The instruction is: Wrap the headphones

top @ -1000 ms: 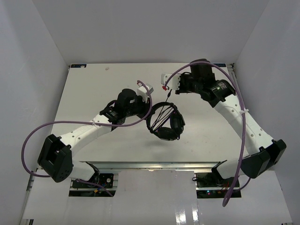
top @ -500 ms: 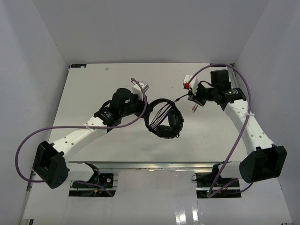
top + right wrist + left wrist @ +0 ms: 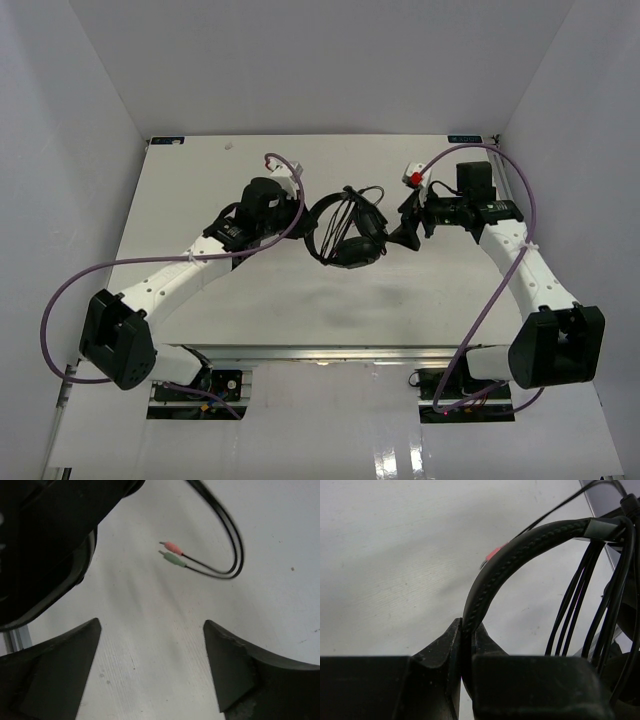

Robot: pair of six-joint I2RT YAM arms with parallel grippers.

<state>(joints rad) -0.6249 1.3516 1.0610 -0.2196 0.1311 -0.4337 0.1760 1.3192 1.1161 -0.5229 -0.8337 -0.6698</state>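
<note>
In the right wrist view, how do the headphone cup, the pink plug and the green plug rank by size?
1. Headphone cup: largest, but nearest the camera.
2. Pink plug and green plug: alike, not ranked.

L arm (image 3: 170,280) runs from its base at the near-left corner up & to the right, forearm high over the table, wrist ending left of centre. L gripper (image 3: 303,212) points right. In the wrist view its fingers (image 3: 440,652) are pinched tight on the headphones (image 3: 520,550) at the headband, w/ no gap on either side. R arm (image 3: 525,270) climbs from its near-right base, leaning back & inward, then the wrist bends hard left. R gripper (image 3: 408,232) faces the L one, angled down twd the table. Its fingers (image 3: 60,655) are spread wide, w/ nothing betw. them.
</note>
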